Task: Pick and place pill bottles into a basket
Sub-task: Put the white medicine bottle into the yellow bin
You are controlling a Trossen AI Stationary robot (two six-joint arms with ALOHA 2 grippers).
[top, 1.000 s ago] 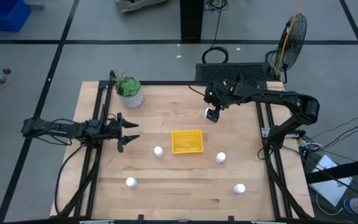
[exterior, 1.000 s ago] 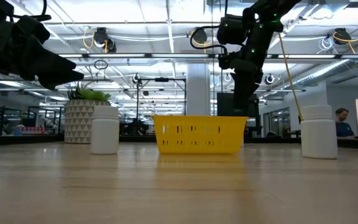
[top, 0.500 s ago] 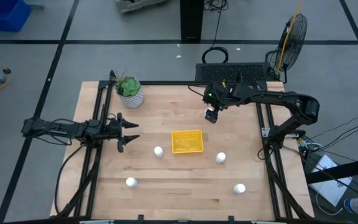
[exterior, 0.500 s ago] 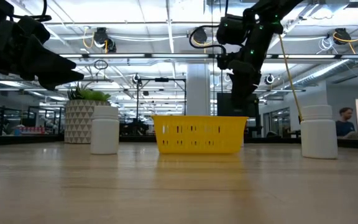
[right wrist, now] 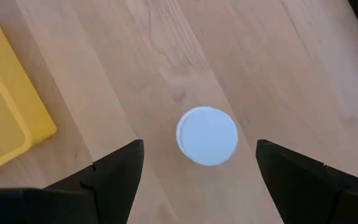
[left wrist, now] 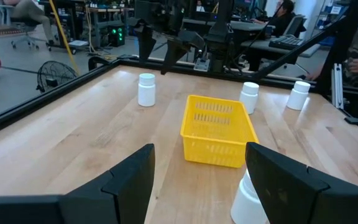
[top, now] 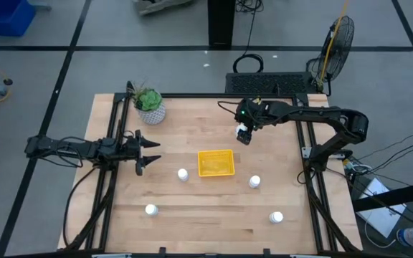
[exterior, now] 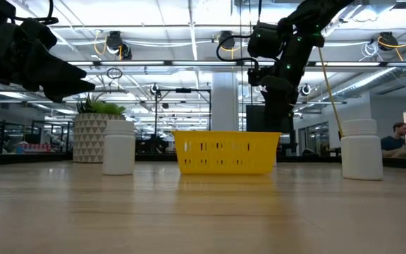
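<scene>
The yellow basket [top: 216,163] rests flat on the wooden table near its middle; it also shows in the low view [exterior: 225,152] and in the left wrist view [left wrist: 219,129]. Four white pill bottles stand upright on the table [top: 183,174] [top: 254,182] [top: 150,210] [top: 276,216]. A fifth bottle [right wrist: 207,135] stands just beyond the basket's far right corner. My right gripper [right wrist: 199,146] [top: 244,134] is open above it, pointing down, one finger on either side, apart from it. My left gripper [top: 153,152] [left wrist: 199,152] is open and empty, left of the basket.
A white speckled plant pot [top: 150,107] stands at the table's far left corner. Black frame rails run along the table's left and right edges [top: 106,179]. A fan [top: 339,39] stands beyond the far right corner. People sit in the room behind [exterior: 400,137].
My right gripper has gone down a little over the bottle beside the basket's far right corner. The bottles and the basket have stayed where they were.
</scene>
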